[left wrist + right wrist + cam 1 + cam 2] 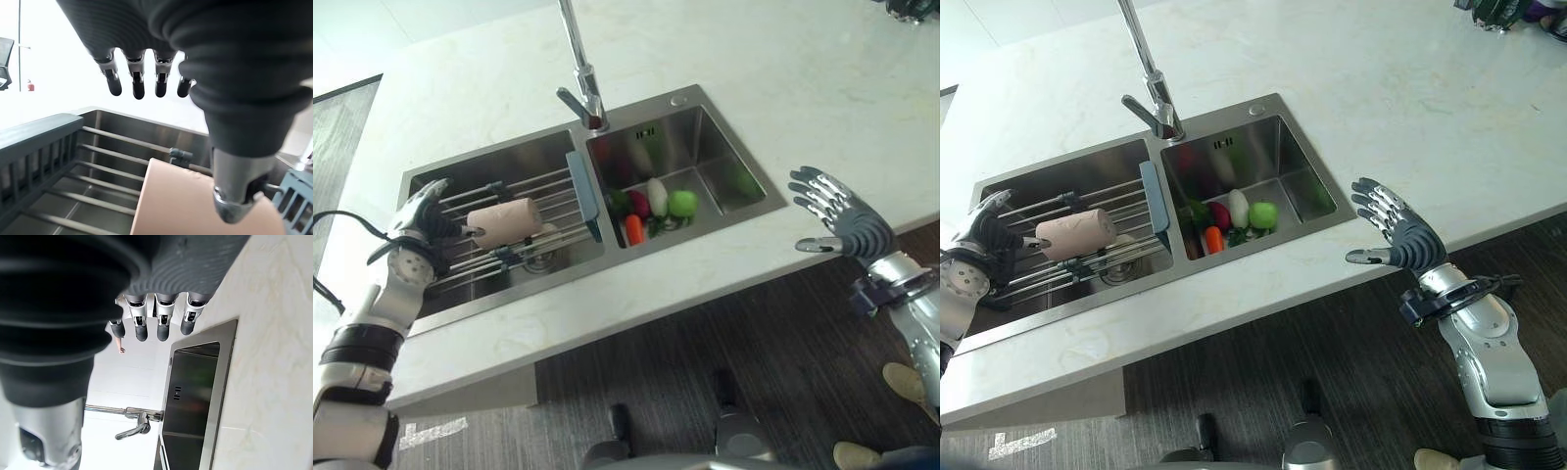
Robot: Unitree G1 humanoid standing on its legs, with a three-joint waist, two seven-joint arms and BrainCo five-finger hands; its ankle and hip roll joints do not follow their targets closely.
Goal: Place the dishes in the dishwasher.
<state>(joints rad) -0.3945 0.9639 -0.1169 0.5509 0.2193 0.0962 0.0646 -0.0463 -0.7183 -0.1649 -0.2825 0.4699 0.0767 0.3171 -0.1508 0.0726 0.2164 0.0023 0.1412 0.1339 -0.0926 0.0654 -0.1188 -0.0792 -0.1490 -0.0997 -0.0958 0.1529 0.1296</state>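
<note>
On the drying rack (524, 220) across the left basin of the sink (431, 181) lies a pink cup (504, 222), on its side, resting on the rack's metal bars. Left hand (423, 227) is at the cup's left end, fingers spread and straight, not wrapped round it; the wrist view shows the fingers (138, 85) extended above the rack with the thumb (234, 196) over the cup (195, 205), touching or just above, cannot tell which. Rack has a grey-blue plastic end piece (583, 194) next to the divider between the basins.

Right basin holds vegetables bunched near the divider: an orange carrot (633, 229), a dark red piece (638, 204), a white piece (657, 195), a green round one (682, 203), plus some dark green leafy bits (619, 202). Tall chrome faucet (579, 69) stands behind the divider, its handle pointing left.

Right hand (1398, 235) hovers open over the front edge of the white marble counter (783, 78), right of the sink and close to it, fingers spread, thumb pointing toward the sink, holding nothing. Dark wood floor (705, 343) lies below the counter edge. A person's shoes (901, 382) show at the lower right.
</note>
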